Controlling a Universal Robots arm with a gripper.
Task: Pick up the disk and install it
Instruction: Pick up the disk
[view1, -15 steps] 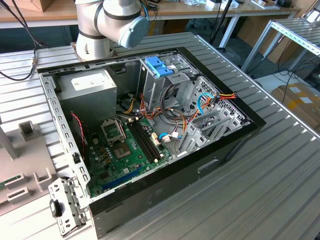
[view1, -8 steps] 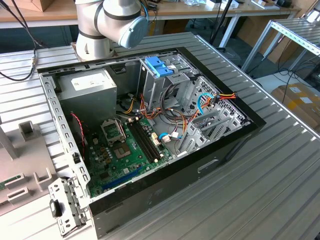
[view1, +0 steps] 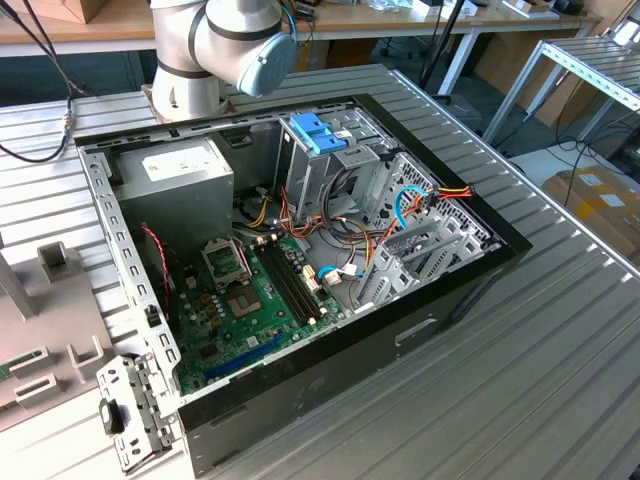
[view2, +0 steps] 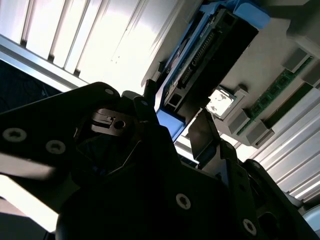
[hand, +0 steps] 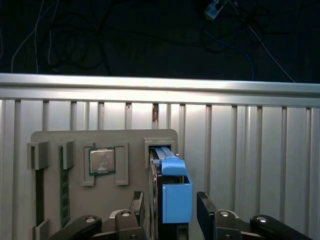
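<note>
Pickup stage: the end effector (hand: 171, 199) hangs open astride the disk (view2: 216, 59), which stands on edge in a slot of the grey holder (hand: 75, 141) on the counter (hand: 250, 150), beside the open computer case (view1: 470, 275). No grip is made yet. The lift seems to call for fingers closing squarely on the disk's flat sides.
</note>
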